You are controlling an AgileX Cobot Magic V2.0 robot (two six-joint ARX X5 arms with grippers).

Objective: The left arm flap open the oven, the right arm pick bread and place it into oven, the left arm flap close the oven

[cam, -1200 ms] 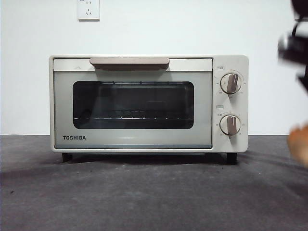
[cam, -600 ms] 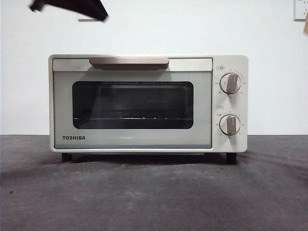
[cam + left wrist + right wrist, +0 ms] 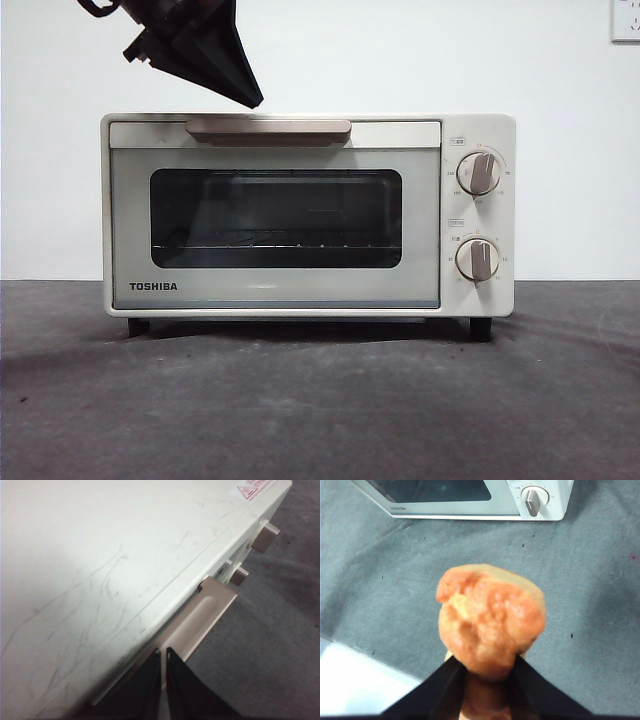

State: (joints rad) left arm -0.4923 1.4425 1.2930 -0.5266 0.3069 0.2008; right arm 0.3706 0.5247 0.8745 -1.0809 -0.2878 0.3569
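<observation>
The cream-white oven (image 3: pixel 308 215) stands mid-table with its dark glass door closed. My left gripper (image 3: pixel 250 100) comes in from the upper left as a black pointed tip, just above the left part of the beige handle (image 3: pixel 268 129). In the left wrist view its jaws (image 3: pixel 162 654) are shut, hovering over the oven's top edge beside the handle (image 3: pixel 207 611). My right gripper (image 3: pixel 487 662) is shut on the golden-orange bread (image 3: pixel 490 620), held above the grey table in front of the oven (image 3: pixel 470 500). The front view shows neither the right gripper nor the bread.
Two beige knobs (image 3: pixel 479 173) sit on the oven's right panel. A dark grey cloth (image 3: pixel 320 400) covers the table. A wall socket (image 3: pixel 626 20) shows at the top right. In the right wrist view a white surface (image 3: pixel 355 680) borders the cloth.
The left gripper has come in from the top left and dropped toward the oven handle. The right arm and bread, at the front view's right edge a second ago, have left that view.
</observation>
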